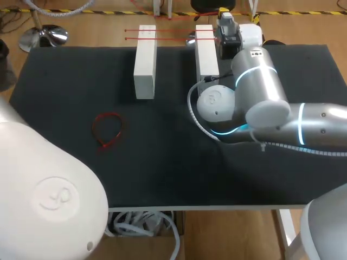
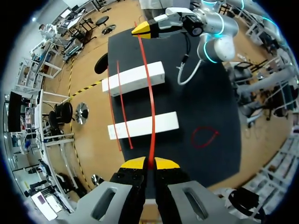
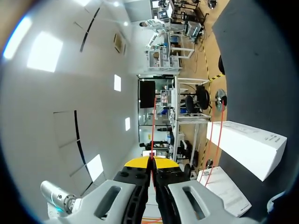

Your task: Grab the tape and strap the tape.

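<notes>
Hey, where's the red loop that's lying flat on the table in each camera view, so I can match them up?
Head view: the red loop lies on the black table, in front of the left white block.
Left wrist view: on the table beside the nearer white block, off to one side of the left gripper.
Right wrist view: not in it.
Shared landmark: the two white blocks.

Black table (image 1: pixel 162 162) bears white blocks (image 1: pixel 145 62), red loop (image 1: pixel 103 143).
</notes>
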Controlling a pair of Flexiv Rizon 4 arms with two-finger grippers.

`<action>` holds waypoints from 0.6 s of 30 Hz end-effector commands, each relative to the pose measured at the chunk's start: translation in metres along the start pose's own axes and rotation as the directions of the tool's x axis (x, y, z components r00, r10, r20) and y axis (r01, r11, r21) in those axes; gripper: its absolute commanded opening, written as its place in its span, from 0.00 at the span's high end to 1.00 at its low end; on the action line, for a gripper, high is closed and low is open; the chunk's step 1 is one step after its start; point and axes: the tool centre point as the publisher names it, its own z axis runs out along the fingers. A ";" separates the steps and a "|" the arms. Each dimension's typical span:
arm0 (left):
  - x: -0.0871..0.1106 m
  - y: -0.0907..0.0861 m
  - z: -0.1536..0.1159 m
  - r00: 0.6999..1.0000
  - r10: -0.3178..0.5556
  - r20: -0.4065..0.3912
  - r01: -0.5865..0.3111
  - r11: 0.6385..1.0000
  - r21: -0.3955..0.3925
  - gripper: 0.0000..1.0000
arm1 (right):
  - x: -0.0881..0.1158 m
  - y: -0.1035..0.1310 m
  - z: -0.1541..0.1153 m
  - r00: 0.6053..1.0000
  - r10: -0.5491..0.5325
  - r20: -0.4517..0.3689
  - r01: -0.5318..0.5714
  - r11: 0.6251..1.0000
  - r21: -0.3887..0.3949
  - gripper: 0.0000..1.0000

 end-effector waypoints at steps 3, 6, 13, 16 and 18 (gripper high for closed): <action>-0.004 -0.002 -0.004 0.999 -0.014 -0.031 0.012 0.998 -0.068 1.00 | 0.003 0.000 -0.002 1.000 -0.022 0.011 0.022 1.000 0.012 1.00; -0.004 0.000 -0.004 0.999 -0.017 -0.035 0.014 0.996 -0.091 1.00 | 0.003 -0.001 -0.002 0.999 -0.037 0.010 0.037 0.999 0.017 1.00; -0.001 0.002 -0.004 0.999 0.002 -0.052 -0.012 0.983 -0.182 1.00 | 0.004 -0.003 -0.004 0.997 -0.073 0.011 0.073 0.997 0.025 1.00; 0.000 0.002 -0.004 0.999 0.010 -0.047 -0.020 0.980 -0.200 1.00 | 0.004 -0.005 -0.005 0.996 -0.083 0.013 0.082 0.996 0.028 1.00; 0.000 0.002 -0.004 0.999 0.010 -0.049 -0.020 0.980 -0.198 1.00 | 0.004 -0.005 -0.005 0.996 -0.087 0.013 0.087 0.996 0.031 1.00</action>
